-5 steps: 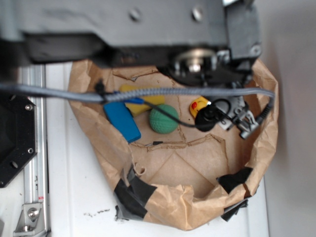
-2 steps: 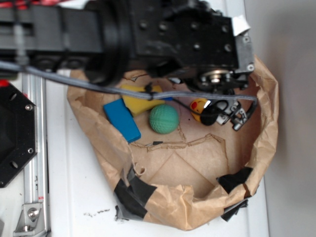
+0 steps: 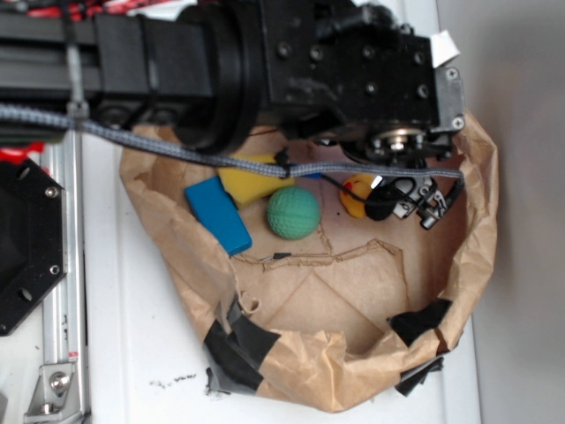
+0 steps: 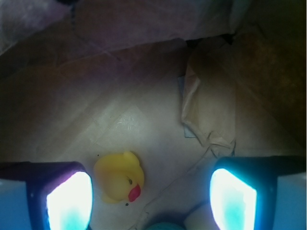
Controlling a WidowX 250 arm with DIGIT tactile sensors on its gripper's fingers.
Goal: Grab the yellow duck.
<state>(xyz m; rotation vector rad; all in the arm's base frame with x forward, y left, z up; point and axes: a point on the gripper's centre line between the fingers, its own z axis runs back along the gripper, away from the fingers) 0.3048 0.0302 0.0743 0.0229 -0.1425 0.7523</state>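
Our gripper (image 4: 151, 196) hangs wide open above the yellow duck (image 4: 119, 183).
It has dropped lower into the paper bag (image 3: 177, 256); the duck sits off-center, beside one finger (image 4: 69, 201), not yet grasped.

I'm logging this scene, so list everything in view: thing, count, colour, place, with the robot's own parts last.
paper bag: one, brown, on the white surface, patched with black tape.
yellow duck: one, yellow with a red beak, on the bag floor between the fingers, nearer one of them.
green ball: one, green, mid-bag.
blue block: one, blue, beside the ball.
yellow sponge: one, yellow, behind the block and ball.
gripper: one, open, over the duck.
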